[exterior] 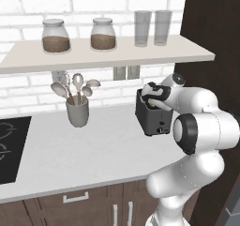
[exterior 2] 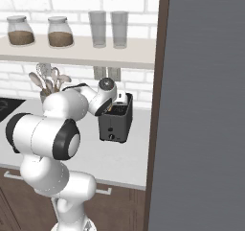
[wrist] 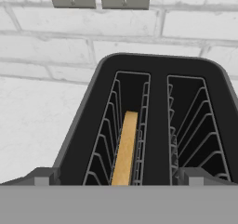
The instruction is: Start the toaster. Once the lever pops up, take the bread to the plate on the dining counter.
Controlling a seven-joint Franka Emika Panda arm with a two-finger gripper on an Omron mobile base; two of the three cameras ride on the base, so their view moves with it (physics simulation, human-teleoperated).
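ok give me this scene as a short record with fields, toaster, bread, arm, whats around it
toaster: dark, two slots, on the grey worktop by the brick wall
bread: upright in the left slot in the hand view; the other slot bare
gripper: just above the toaster top, looking down into the slots; jaws apart
nearby: utensil cup to the left, jars and glasses on the shelf above

Pincer (exterior 2: 115, 106) hovers over the toaster (exterior 2: 115, 124) top.
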